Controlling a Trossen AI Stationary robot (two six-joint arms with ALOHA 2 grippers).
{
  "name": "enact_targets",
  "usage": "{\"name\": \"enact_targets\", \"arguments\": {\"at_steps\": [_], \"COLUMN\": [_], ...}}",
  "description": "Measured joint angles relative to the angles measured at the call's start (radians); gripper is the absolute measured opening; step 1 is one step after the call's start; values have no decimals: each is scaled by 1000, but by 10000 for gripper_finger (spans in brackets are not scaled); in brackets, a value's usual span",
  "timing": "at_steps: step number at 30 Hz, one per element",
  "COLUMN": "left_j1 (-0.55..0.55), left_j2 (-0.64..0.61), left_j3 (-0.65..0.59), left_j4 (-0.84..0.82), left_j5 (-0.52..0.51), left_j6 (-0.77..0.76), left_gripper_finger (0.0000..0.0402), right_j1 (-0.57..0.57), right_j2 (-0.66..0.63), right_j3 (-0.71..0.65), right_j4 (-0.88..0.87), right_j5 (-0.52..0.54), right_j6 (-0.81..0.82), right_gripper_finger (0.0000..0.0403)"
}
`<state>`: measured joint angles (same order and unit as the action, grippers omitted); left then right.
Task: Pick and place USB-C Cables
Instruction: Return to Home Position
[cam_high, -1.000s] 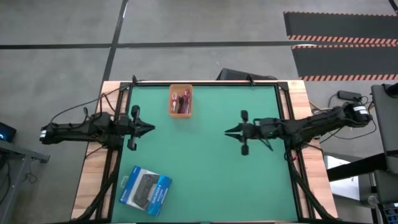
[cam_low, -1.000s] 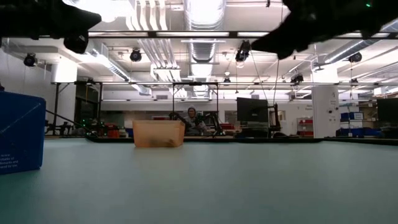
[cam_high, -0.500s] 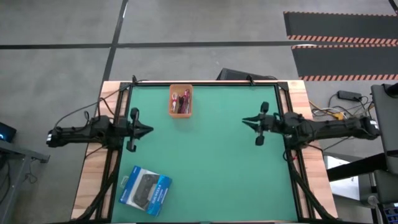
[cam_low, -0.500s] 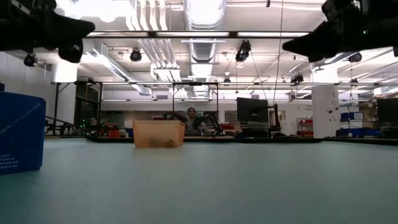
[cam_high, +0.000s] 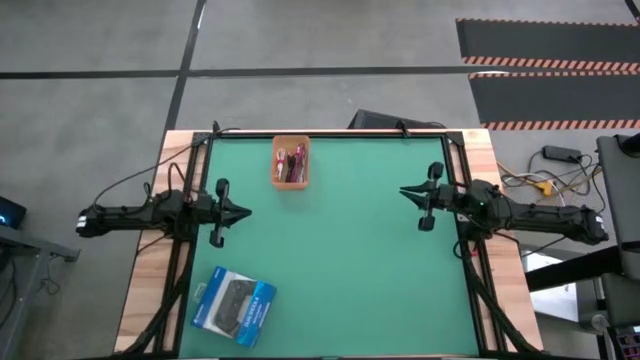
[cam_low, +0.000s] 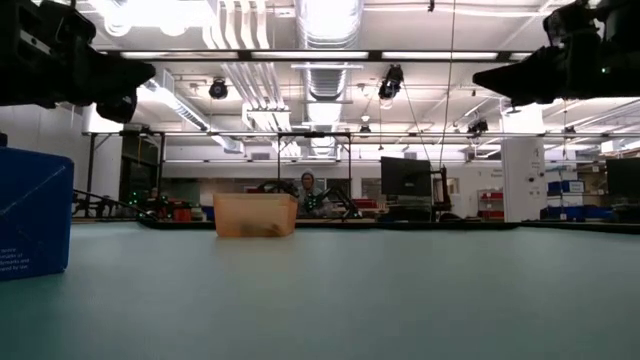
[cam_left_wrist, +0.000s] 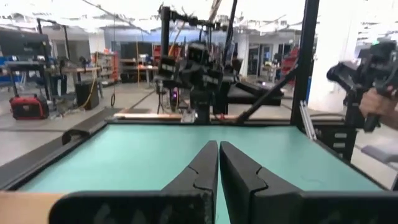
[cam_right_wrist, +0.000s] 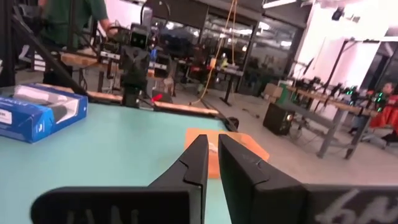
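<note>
**Cables in the bin, both tools closed and apart over the tabletop**

High view: The green tabletop (cam_high: 340, 270) carries an orange bin (cam_high: 274, 160) at upper centre of the frame. A blue-and-black box (cam_high: 234, 306) lies askew at lower left. The USB-C cables (cam_high: 291, 165) lie inside the bin. A magenta-pink one runs roughly along the bin's long side, top to bottom of the frame, with paler bits beside it. The single cables cannot be told apart. The left tool (cam_high: 244, 211) is at centre left, its arm stretched low and pointing right. The right tool (cam_high: 404, 190) mirrors it at centre right, pointing left. Both taper to a closed tip and hold nothing, and the bin is well apart from both.

Low view: The bin stands left of centre, far back on the tabletop, and its contents cannot be made out. The box fills the left edge. The arms show dark in the upper corners, above the surface. A person (cam_low: 308, 186) is in the room behind the bin.

Left wrist view: The fingers (cam_left_wrist: 199, 171) are pressed together, with only a thin seam between them. Beyond them the right arm faces back across the tabletop. At the right edge a hand (cam_left_wrist: 375, 99) holds a dark device.

Right wrist view: The closed fingers (cam_right_wrist: 189, 168) partly hide the bin behind them. The box lies at centre left. A person in a green top (cam_right_wrist: 68, 15) stands at upper left.
</note>
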<state>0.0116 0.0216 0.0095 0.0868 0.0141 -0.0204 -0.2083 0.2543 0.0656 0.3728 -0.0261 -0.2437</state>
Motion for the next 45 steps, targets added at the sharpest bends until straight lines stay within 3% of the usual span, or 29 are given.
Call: {"name": "enact_targets", "arguments": {"at_steps": [13,20,28,38,45], "left_j1": [0,0,0,0,0], "left_j2": [-7,-7,14,31,30], "left_j3": [24,-1,-1,-2,-4], "left_j4": [18,21,9,9,10], "left_j5": [45,60,62,62,62], "left_j6": [-20,-17,153,157,157], "left_gripper_finger": [0,0,0,0,0], "right_j1": [1,0,1,1,1], "right_j2": [-254,-247,-253,-232,-206], "right_j3": [-53,-54,-54,-53,-53], "right_j4": [-127,-134,-131,-136,-137], "right_j5": [-3,-21,-167,-158,-158], "right_j6": [-57,-71,-37,172,181], "right_gripper_finger": [9,8,8,8,8]}}
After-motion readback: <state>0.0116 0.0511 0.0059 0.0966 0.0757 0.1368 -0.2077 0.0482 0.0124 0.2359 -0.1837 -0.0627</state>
